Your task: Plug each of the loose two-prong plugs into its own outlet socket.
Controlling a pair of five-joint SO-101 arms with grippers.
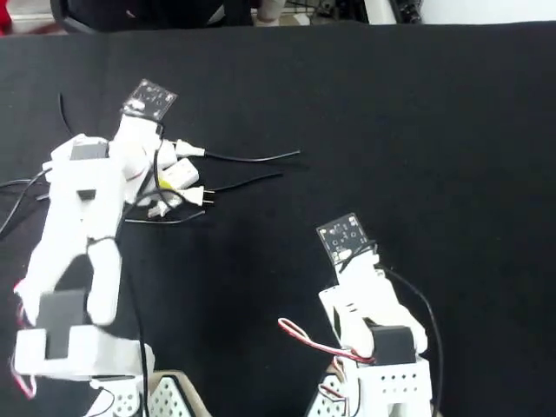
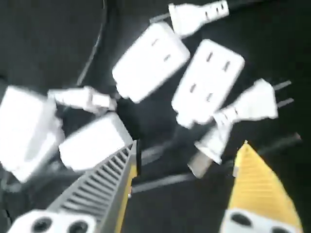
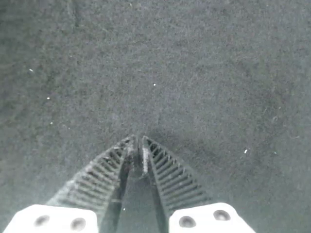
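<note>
Two white outlet sockets (image 2: 150, 60) (image 2: 209, 80) lie side by side on the black cloth, with two more white blocks (image 2: 92, 141) (image 2: 24, 131) nearby. Loose white two-prong plugs lie around them: one (image 2: 252, 102) with bare prongs, one (image 2: 194, 14) at the sockets' far end, one (image 2: 80, 97) by the blocks. My left gripper (image 2: 189, 145) hovers open over this cluster, a white plug body (image 2: 209, 145) lying between its fingers. From above, the cluster (image 1: 178, 174) sits under the left arm (image 1: 87, 200). My right gripper (image 3: 137, 141) is shut and empty over bare cloth.
Thin black cables (image 1: 252, 158) run right from the plugs, and others trail off the left edge (image 1: 17, 187). The right arm (image 1: 369, 304) stands near the front centre. The black cloth (image 1: 417, 130) stretches wide to the right and back.
</note>
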